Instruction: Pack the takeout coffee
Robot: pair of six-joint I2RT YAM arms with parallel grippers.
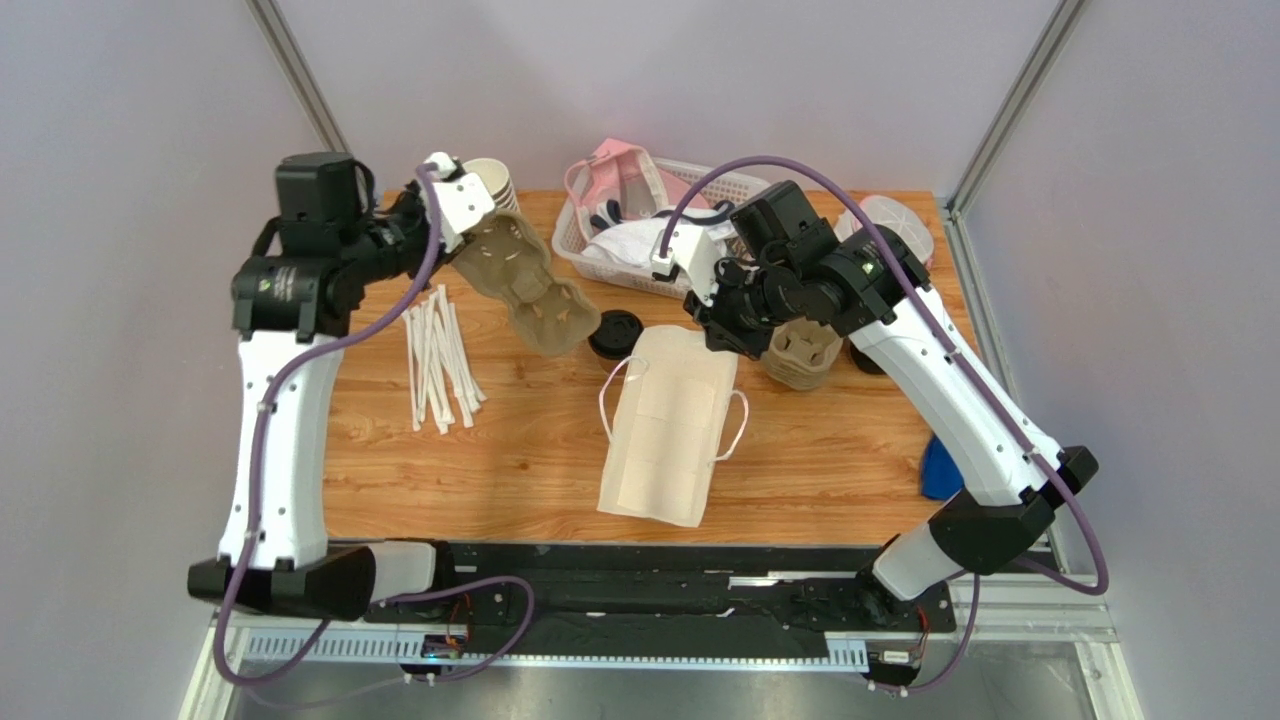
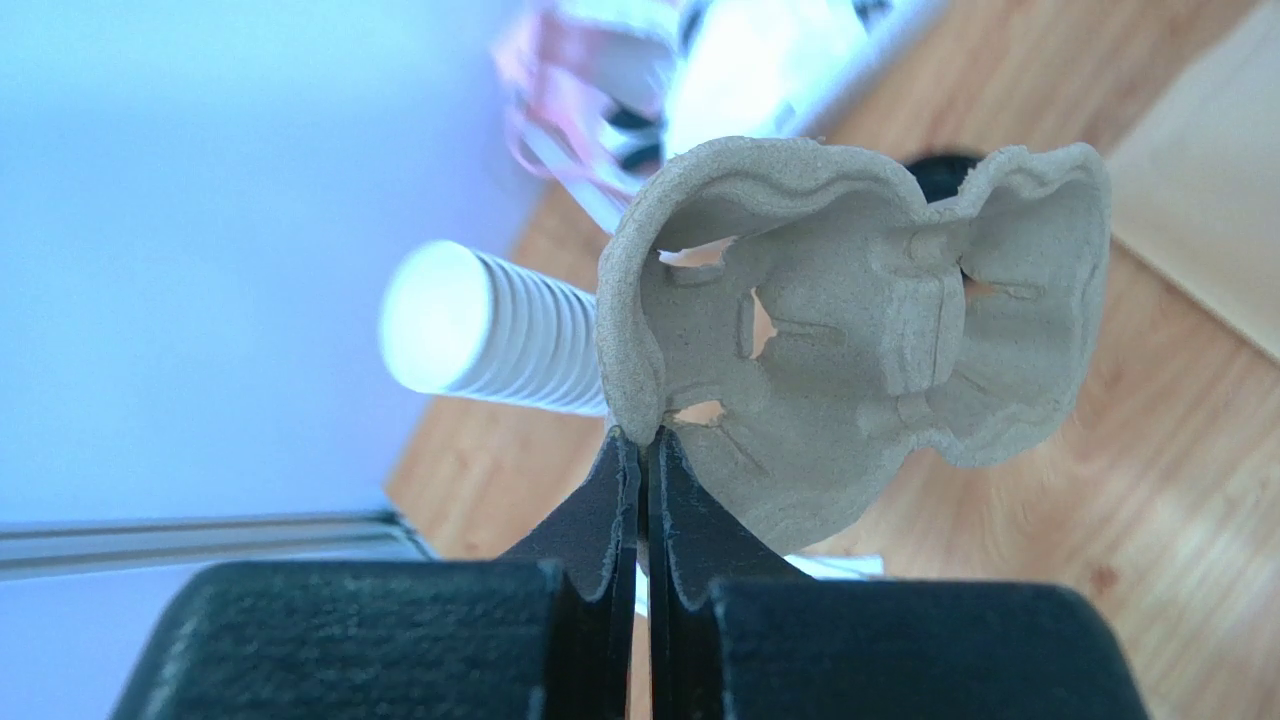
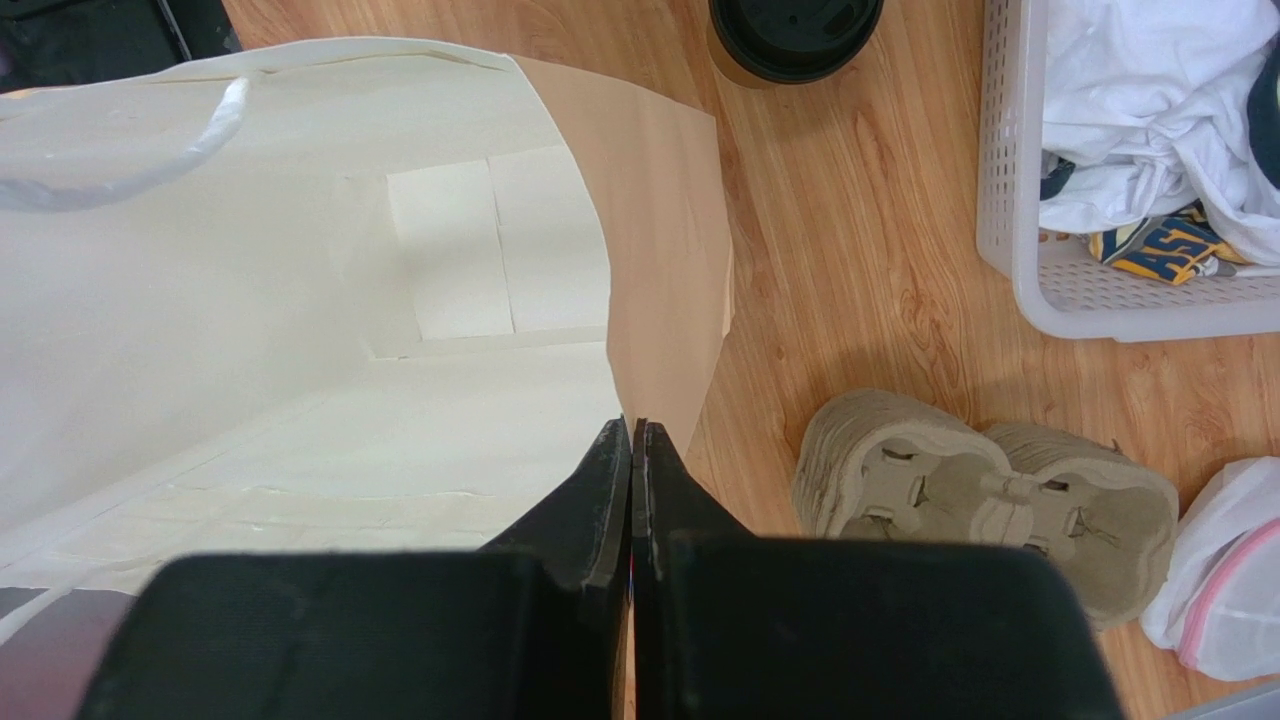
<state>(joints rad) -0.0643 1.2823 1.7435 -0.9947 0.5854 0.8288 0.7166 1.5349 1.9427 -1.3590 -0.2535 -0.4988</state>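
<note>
The takeout coffee (image 1: 616, 333), a small brown cup under a black lid, stands on the table just left of the paper bag's mouth; the right wrist view shows its lid (image 3: 793, 30) at the top edge. My left gripper (image 2: 646, 435) is shut on the rim of a grey pulp cup carrier (image 2: 842, 345) and holds it tilted in the air above the table's back left (image 1: 519, 278). My right gripper (image 3: 634, 428) is shut on the upper rim of the white paper bag (image 1: 669, 420), whose open inside (image 3: 301, 300) faces the wrist camera.
A stack of pulp carriers (image 1: 804, 353) sits right of the bag. A white basket (image 1: 646, 225) of cloths stands at the back. Stacked paper cups (image 1: 493, 183) are at the back left. White straws (image 1: 436, 360) lie on the left, and a blue object (image 1: 939, 473) at the right edge.
</note>
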